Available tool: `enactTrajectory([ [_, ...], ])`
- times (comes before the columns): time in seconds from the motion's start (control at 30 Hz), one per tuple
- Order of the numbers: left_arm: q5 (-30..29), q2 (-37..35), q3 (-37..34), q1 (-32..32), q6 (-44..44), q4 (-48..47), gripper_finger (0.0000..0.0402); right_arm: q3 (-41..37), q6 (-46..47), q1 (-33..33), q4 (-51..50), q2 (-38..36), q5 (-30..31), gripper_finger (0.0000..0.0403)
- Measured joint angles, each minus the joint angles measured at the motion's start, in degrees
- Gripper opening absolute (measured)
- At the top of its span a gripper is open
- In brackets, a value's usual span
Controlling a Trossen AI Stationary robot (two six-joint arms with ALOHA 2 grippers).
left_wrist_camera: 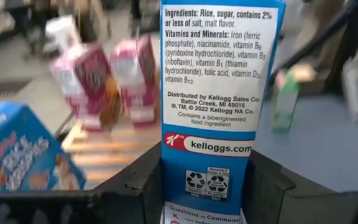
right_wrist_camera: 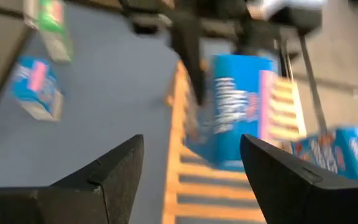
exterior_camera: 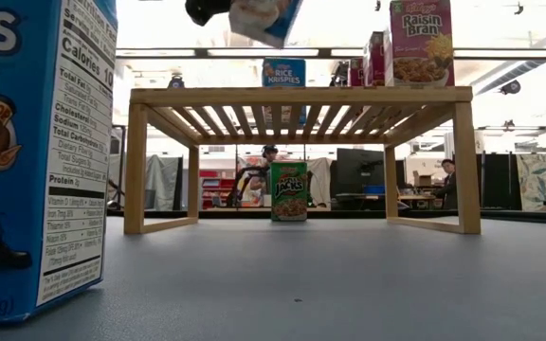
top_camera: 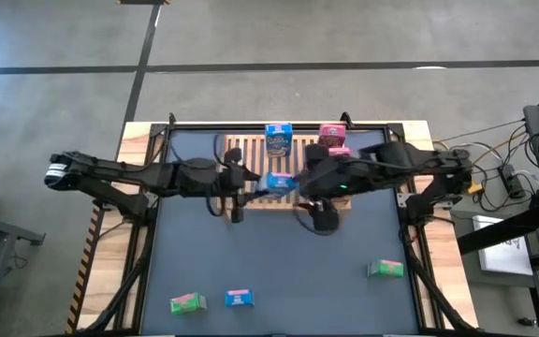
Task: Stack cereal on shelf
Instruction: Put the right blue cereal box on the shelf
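The light-wood rack stands at the table's far middle; it also shows in the low view. On its top stand a blue box and pink boxes. My left gripper is shut on another blue cereal box, above the rack's near edge. That box also shows in the high view and the low view. My right gripper is open and empty, just right of that box, near the rack's near edge. My left gripper pinches the blue box between its two fingers at one end, on its two broad faces. A narrow printed side panel faces the wrist camera. The fingers come about level from the table's left. The box is lifted clear above the rack and tilted.
On the table near the front edge lie a green box and a blue box, and a green box lies at the right. In the low view a green box stands under the rack. A blue box stands close to that camera.
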Motion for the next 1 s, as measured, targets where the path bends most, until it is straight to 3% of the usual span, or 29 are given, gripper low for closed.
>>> enactTrajectory([
  [0.13, 8.28, -3.60, -9.62, 3.54, 0.08, 17.11, 0.0145, -2.45, -3.58, 4.71, 6.85, -3.48, 1.65, 0.0247],
  [0.23, 11.05, -4.57, -15.34, 6.27, -1.77, 28.12, 0.0145, -6.15, -6.88, 8.53, 14.47, -6.45, 1.78, 0.0243],
  [0.33, 13.05, -4.44, -19.11, 8.73, -2.47, 33.44, 0.0145, -11.12, -9.38, 12.53, 21.26, -9.71, 1.78, 0.0240],
  [0.53, 16.51, -1.71, -21.10, 12.78, -5.43, 38.66, 0.0145, -25.64, -14.53, 19.05, 37.72, -18.01, 1.73, 0.0239],
  [0.7, 19.26, 2.17, -18.61, 15.20, -6.25, 38.62, 0.0146, -38.44, -15.28, 20.39, 51.16, -25.99, 1.88, 0.0237],
  [1.0, 22.46, 7.96, -16.69, 18.31, -7.25, 39.13, 0.0146, -51.35, -12.44, 20.49, 60.35, -35.20, 1.86, 0.0238],
])
